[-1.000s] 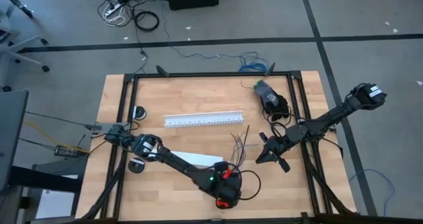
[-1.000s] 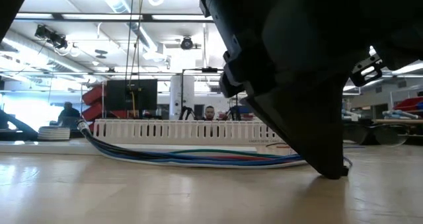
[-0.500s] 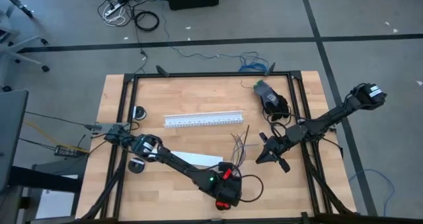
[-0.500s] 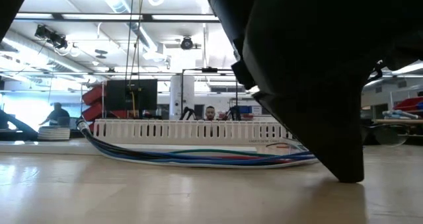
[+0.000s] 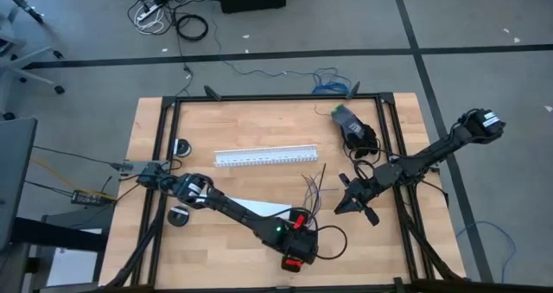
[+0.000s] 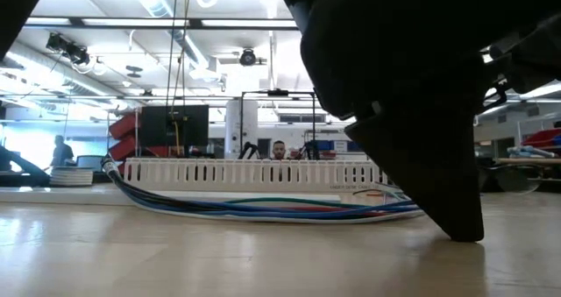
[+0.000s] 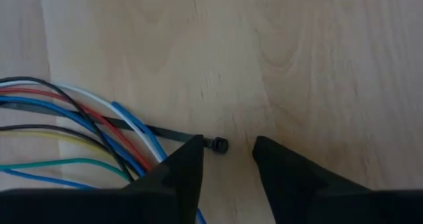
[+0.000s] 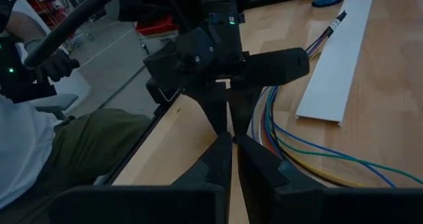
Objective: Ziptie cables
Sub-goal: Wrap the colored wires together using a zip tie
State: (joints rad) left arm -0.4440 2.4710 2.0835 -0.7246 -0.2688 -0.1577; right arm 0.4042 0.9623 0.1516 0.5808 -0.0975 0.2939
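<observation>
Two parted fingers of the left gripper (image 7: 226, 163) straddle the ziptie (image 7: 213, 145) head; lower squarely before pinching, clear of the cables (image 7: 99, 135).

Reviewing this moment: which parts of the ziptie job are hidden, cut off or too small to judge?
- Ziptie: left wrist view shows only its head end; the strip passes under the cables and leaves the frame.
- High view: the ziptie shows as a dark strip beside the left end effector; only its head end is hidden.
- Low view: a dark arm fills the right side, hiding where the cables end.
- Right end effector: its shut tips show nothing held.
</observation>
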